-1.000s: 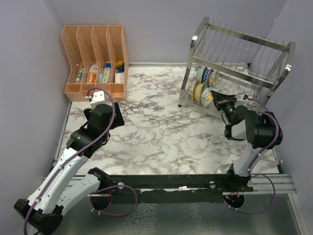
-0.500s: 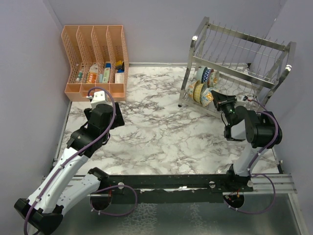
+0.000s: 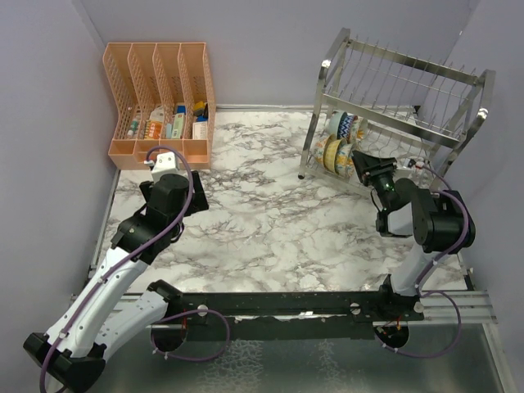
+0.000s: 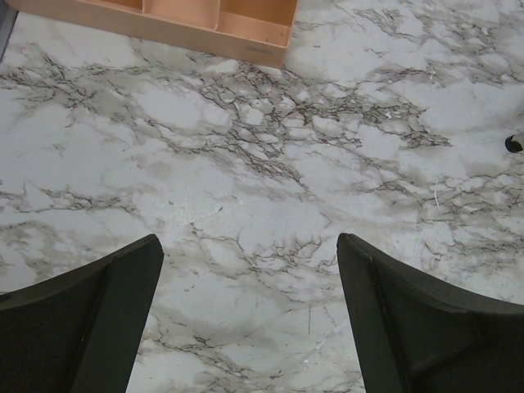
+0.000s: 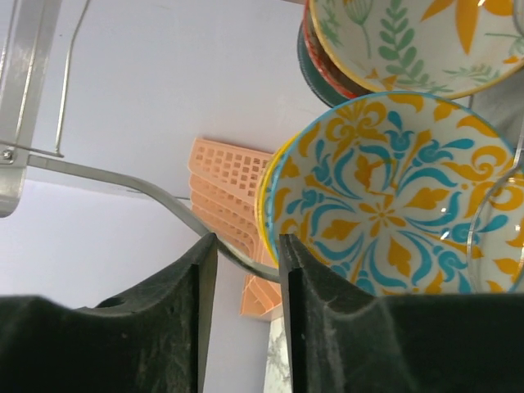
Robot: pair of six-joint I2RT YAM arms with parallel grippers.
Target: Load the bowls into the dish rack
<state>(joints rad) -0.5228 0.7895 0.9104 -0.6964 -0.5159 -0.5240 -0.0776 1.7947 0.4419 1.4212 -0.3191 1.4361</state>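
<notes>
The silver dish rack stands at the back right. Several patterned bowls stand on edge in its lower tier. My right gripper is at the front of that tier, right beside them. In the right wrist view its jaws stand narrowly apart with nothing clamped. A blue-and-yellow bowl has its rim against my right finger. A cream leaf-patterned bowl and a red rim sit above it. My left gripper is open and empty over bare marble.
A peach mesh organizer with small packets stands at the back left, and its edge shows in the left wrist view. A rack wire crosses just behind my right fingers. The rack's upper tier holds no bowls.
My right gripper has barely moved at the rack's lower tier. The bowl beside it now stands among the others. The left arm has not moved.
</notes>
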